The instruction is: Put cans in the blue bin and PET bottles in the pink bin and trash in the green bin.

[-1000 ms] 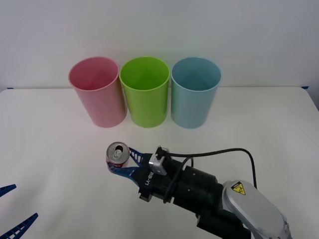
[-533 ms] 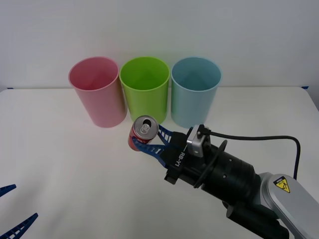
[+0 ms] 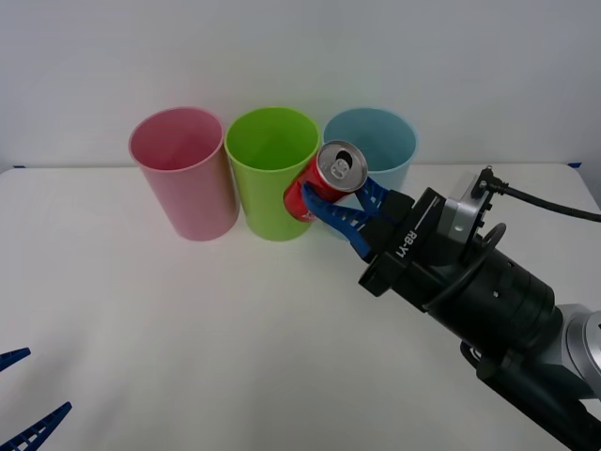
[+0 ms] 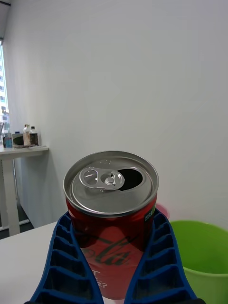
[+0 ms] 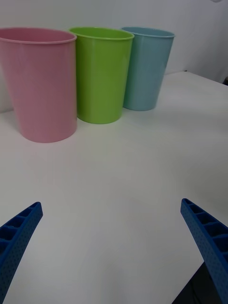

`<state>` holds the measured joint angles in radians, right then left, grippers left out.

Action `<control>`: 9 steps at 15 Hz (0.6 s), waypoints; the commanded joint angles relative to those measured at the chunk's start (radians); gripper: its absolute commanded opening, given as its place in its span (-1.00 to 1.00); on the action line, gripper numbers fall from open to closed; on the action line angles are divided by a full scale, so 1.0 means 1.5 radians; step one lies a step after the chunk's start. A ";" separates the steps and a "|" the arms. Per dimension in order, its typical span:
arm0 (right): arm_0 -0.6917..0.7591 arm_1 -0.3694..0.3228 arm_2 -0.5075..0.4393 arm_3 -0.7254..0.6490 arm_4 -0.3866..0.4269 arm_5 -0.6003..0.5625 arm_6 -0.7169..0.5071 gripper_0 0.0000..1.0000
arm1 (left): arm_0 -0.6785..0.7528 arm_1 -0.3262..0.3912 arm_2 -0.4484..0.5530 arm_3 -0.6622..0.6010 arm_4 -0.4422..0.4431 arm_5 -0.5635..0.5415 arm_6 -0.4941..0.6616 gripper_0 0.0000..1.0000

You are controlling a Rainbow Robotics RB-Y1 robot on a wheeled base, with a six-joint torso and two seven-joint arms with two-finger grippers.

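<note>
A plain white wall rises behind the white table.

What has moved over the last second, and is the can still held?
The right end effector, still shut on the red can, lifted it off the table and carried it forward and to the robot's right; it now sits in front of the green bin and blue bin, not yet over the blue one. The bins, including the pink bin, and the open left end effector stayed put.
</note>
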<state>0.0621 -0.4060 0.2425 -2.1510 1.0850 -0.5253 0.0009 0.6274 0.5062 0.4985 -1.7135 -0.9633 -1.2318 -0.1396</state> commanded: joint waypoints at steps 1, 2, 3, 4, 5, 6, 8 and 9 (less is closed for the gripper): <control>-0.025 0.010 -0.021 0.001 0.000 0.033 -0.016 -1.00 | 0.000 0.000 0.000 0.000 0.000 0.000 0.000 1.00; -0.038 0.010 -0.027 0.005 0.001 0.059 -0.024 -1.00 | 0.000 0.000 0.000 0.000 0.000 0.000 0.000 1.00; -0.054 0.011 -0.031 0.013 0.004 0.079 -0.030 -1.00 | 0.000 0.000 0.000 0.000 0.000 0.000 0.000 1.00; -0.070 0.010 -0.033 0.023 0.007 0.099 -0.035 -1.00 | 0.000 0.000 0.000 0.000 0.000 0.000 0.000 1.00; -0.090 0.010 -0.034 0.037 0.016 0.122 -0.038 -1.00 | 0.000 0.000 0.000 0.000 0.000 0.000 0.000 1.00; -0.115 0.010 -0.034 0.055 0.029 0.142 -0.045 -1.00 | 0.000 0.000 0.000 0.000 0.000 0.000 0.000 1.00; -0.158 0.011 -0.032 0.098 0.042 0.161 -0.053 -1.00 | 0.000 0.000 0.000 0.000 0.000 0.000 0.000 1.00; -0.184 0.011 -0.032 0.132 0.050 0.171 -0.054 -1.00 | 0.000 0.000 0.000 0.000 0.000 0.000 0.000 1.00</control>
<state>-0.1858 -0.3900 0.1941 -1.9886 1.1505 -0.2798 -0.0779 0.6274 0.5062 0.4985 -1.7135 -0.9633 -1.2318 -0.1396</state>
